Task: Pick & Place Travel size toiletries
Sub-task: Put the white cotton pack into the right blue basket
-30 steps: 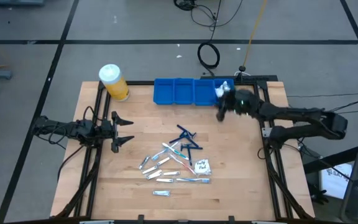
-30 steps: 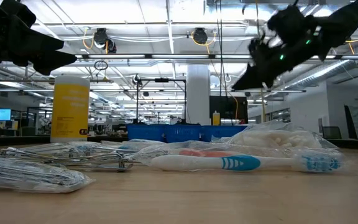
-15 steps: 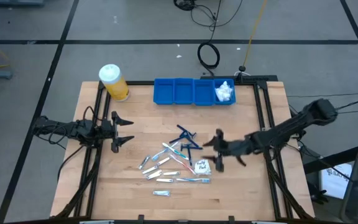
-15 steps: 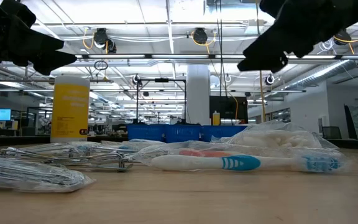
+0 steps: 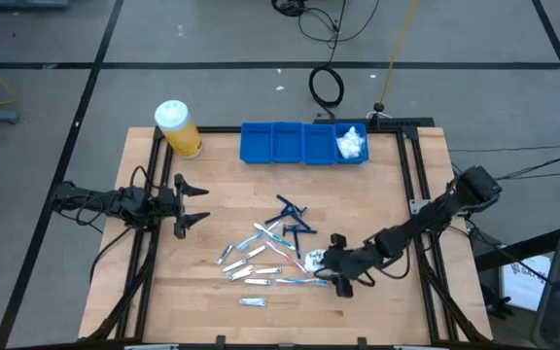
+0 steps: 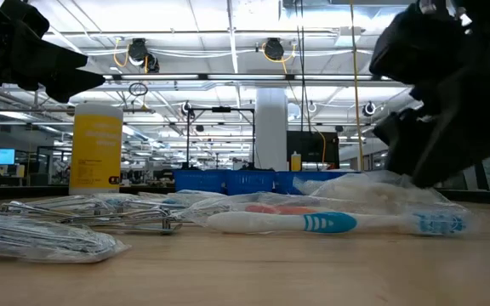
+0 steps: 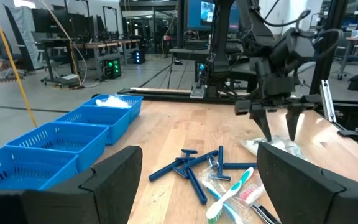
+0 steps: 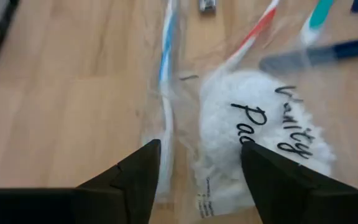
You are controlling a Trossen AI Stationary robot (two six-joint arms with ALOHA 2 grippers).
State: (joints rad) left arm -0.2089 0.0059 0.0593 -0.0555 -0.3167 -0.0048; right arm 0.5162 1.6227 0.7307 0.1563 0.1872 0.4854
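The travel size toiletries lie in a loose pile mid-table: dark blue razors (image 5: 290,216), wrapped toothbrushes (image 5: 272,238), small wrapped nail clippers and a white packet in clear wrap (image 5: 315,260). My right gripper (image 5: 332,262) is open and slants down over the pile's right end. Its fingers stand either side of that white packet (image 8: 253,137), beside a wrapped toothbrush (image 8: 165,93). Seen from the left wrist view, my right gripper (image 7: 278,127) has its tips just above the packet (image 7: 272,147). My left gripper (image 5: 191,204) waits open at the table's left.
A blue compartment tray (image 5: 290,143) stands at the far edge, with a white packet (image 5: 351,144) in its rightmost compartment. A yellow, white-capped jar (image 5: 178,128) stands at the far left. Black frame rails run along the table's left and right sides.
My right gripper has swung from the tray's rightmost compartment toward the table's near edge and left, sinking and tipping downward until it hangs over the pile's white packet. A white packet stays behind in that compartment. The pile has not moved.
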